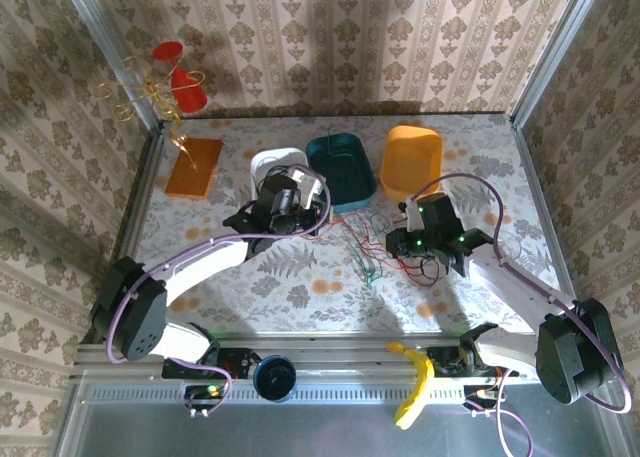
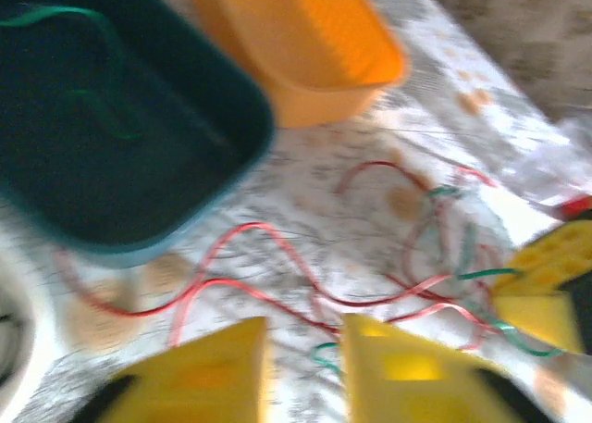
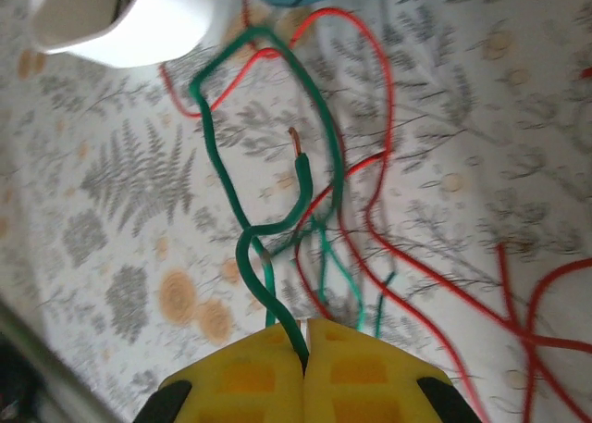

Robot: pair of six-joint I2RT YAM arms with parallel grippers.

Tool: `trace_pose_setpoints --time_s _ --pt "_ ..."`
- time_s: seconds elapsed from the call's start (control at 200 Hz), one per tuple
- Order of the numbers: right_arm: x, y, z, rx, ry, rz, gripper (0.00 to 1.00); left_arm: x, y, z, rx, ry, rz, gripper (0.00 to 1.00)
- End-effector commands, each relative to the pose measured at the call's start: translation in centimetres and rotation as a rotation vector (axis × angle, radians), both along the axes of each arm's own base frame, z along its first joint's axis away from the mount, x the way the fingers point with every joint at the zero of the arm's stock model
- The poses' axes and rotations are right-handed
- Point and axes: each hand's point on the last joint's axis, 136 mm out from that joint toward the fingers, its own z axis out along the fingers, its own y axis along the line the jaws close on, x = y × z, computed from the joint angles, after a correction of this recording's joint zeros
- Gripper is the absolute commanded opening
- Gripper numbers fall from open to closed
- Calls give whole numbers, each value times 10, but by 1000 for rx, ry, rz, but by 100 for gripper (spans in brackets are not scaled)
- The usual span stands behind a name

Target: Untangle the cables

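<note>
The left gripper (image 2: 305, 340) hangs just beside the teal bin (image 2: 166, 182), its fingers a narrow gap apart; through the blur I cannot make out anything held. Between the arms, the red cable (image 2: 252, 227) and green cable (image 3: 225, 178) lie tangled on the table (image 1: 300, 287). The right gripper (image 3: 304, 340) is pinched closed on the green cable, whose bare copper end (image 3: 292, 136) lies free.
</note>
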Motion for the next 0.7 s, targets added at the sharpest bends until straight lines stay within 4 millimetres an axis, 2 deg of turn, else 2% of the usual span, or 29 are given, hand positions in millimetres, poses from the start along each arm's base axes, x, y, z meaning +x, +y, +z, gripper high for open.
trace_pose_setpoints --time_s 0.0,0.095,0.19,0.325,0.48,0.69 --pt "-9 26 31 124 -38 142 0 -22 -35 30 -150 29 -225 55" --pt "-14 32 37 145 -42 180 0 -29 -46 32 -175 56 -297 61" --pt "-17 34 40 148 -44 195 0 -35 -52 30 -166 76 -348 61" --pt "-18 33 41 145 -49 195 0 -46 -59 22 -150 117 -409 57" --pt "-16 31 42 138 -62 174 0 -57 -65 6 -114 168 -446 43" --pt "-16 30 48 148 -88 163 0 -48 -61 -12 -64 156 -386 36"
